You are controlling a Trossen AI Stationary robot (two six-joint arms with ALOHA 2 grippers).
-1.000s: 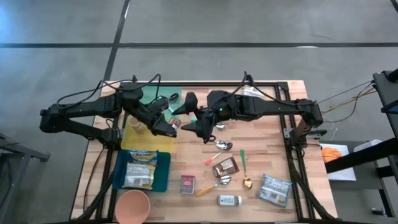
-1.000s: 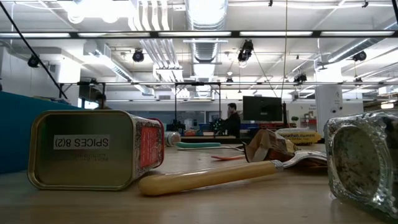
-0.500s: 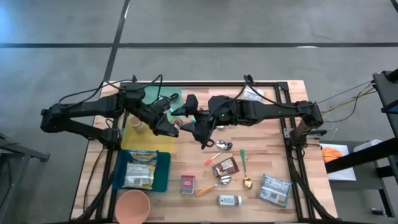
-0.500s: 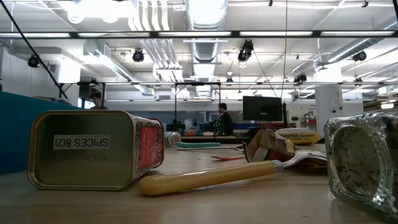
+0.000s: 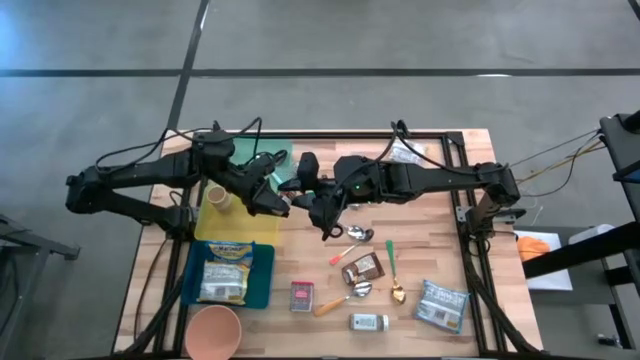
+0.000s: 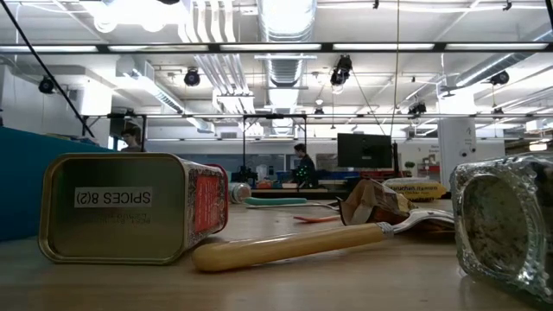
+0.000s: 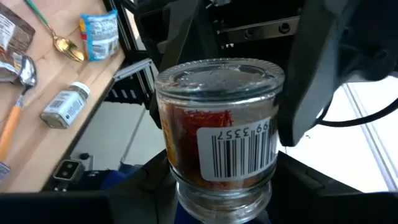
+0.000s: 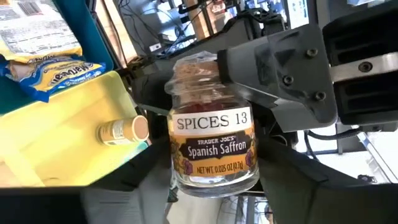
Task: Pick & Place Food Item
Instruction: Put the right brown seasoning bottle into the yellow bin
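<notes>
Two grippers meet mid-table on the jar (image 8: 213, 144): left gripper (image 5: 276, 203) grasps it; right gripper (image 5: 312, 205), at its 3 o'clock, closes around it. Handover underway; next, left must release.

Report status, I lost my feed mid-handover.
Left gripper and right gripper both on saffron jar, held off the table. Yellow tray below-left. Nothing in the way.

The saffron jar (image 8: 214, 140) carries a label reading "SPICES 13", then "TRADER JOE'S" and "Spanish Saffron" — a net-weight line beneath is too small to trust. Its barcode sticker (image 7: 236, 149) shows "99 3357". The spice tin (image 6: 130, 207), lying near the front table edge, just left of the middle, reads "SPICES 8(2)" upside down.
</notes>
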